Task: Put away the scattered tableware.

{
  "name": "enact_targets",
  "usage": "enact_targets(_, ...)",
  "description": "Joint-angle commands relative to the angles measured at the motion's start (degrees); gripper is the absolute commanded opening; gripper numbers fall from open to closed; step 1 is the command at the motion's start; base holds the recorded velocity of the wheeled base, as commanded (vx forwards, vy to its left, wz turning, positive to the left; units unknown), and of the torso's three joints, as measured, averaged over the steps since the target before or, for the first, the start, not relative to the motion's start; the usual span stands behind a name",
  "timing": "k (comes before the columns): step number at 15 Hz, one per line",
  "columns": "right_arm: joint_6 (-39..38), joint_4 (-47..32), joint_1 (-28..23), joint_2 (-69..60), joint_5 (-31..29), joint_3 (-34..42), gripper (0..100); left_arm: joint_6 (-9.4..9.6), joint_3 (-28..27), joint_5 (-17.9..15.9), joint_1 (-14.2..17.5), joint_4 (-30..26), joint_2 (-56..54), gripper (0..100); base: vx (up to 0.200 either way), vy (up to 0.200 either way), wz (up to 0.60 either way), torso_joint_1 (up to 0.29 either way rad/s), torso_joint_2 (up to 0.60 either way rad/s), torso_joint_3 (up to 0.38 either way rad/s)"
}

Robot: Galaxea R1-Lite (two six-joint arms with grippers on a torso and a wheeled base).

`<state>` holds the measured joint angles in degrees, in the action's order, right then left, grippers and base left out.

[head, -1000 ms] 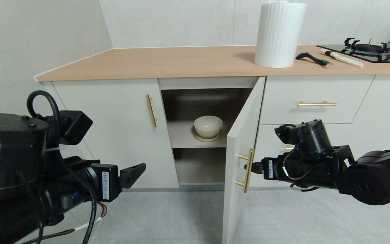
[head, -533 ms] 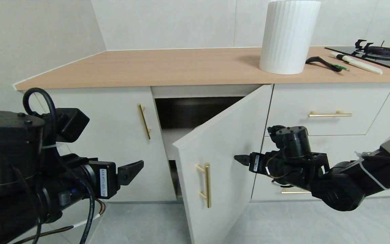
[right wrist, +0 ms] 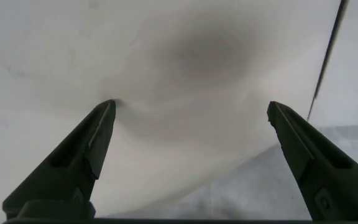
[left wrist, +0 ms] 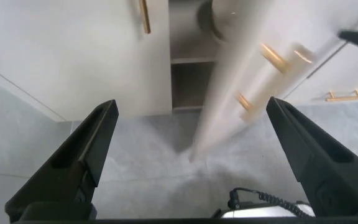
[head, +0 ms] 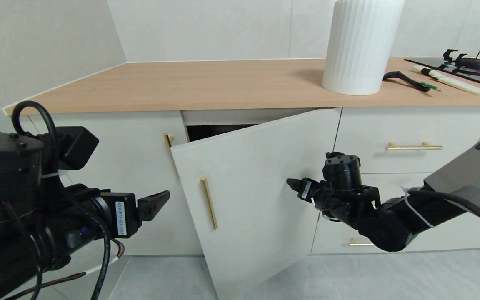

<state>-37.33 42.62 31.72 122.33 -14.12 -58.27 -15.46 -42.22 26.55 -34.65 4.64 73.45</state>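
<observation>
"Where's the bowl?"
"On the cabinet's upper shelf: a pale, round, smooth bowl (left wrist: 219,17), blurred, behind the door."
"And the door?"
"The cabinet door (head: 256,179) is flat and matte white with a slim brass handle (head: 208,203), ajar under the wood-grain desk (head: 190,85)."
"Grippers?"
"The right gripper (head: 293,183) is spread wide, tips at the door's face. The left gripper (left wrist: 191,102) is released and empty."
</observation>
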Motion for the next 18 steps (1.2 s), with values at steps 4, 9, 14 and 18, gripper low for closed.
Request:
enact_targets(4, -2.05, -0.08, -1.92, 2.03, -3.02, -4.04, 100, -0.01, -0.06, -0.01, 0.02, 0.01, -0.06, 100, 0.000, 0.000, 0.00, 0.000, 0.00, 0.000)
enact_targets(9, -2.40, -0.52, -4.03, 4.76, -8.56, -8.97, 100, -0.01, 0.12, -0.01, 0.02, -0.07, 0.20, 100, 0.000, 0.000, 0.00, 0.000, 0.00, 0.000)
enact_targets(14, -2.57, -0.52, -4.83, 5.20, -10.23, -10.46, 100, 0.08, 0.12, -0.01, 0.02, -0.07, 0.38, 100, 0.000, 0.000, 0.00, 0.000, 0.00, 0.000)
enact_targets(18, -2.57, -0.69, -5.44, 6.16, -12.51, -12.04, 100, -0.01, 0.29, -0.01, 0.02, -0.07, 0.64, 100, 0.000, 0.000, 0.00, 0.000, 0.00, 0.000)
